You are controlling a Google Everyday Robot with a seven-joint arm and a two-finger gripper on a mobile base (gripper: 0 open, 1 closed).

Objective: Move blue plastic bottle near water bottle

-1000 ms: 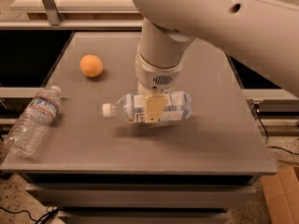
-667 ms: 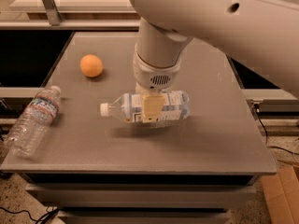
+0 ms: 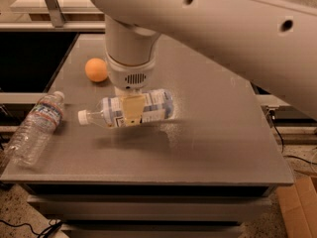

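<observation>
The gripper (image 3: 131,110), right of the water bottle (image 3: 37,128), clamps and partly covers the level blue plastic bottle (image 3: 157,105), cap toward it.

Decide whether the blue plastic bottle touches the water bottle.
Apart. The camera view shows table surface between the water bottle and the blue plastic bottle, which the tool holds above mid-table.
</observation>
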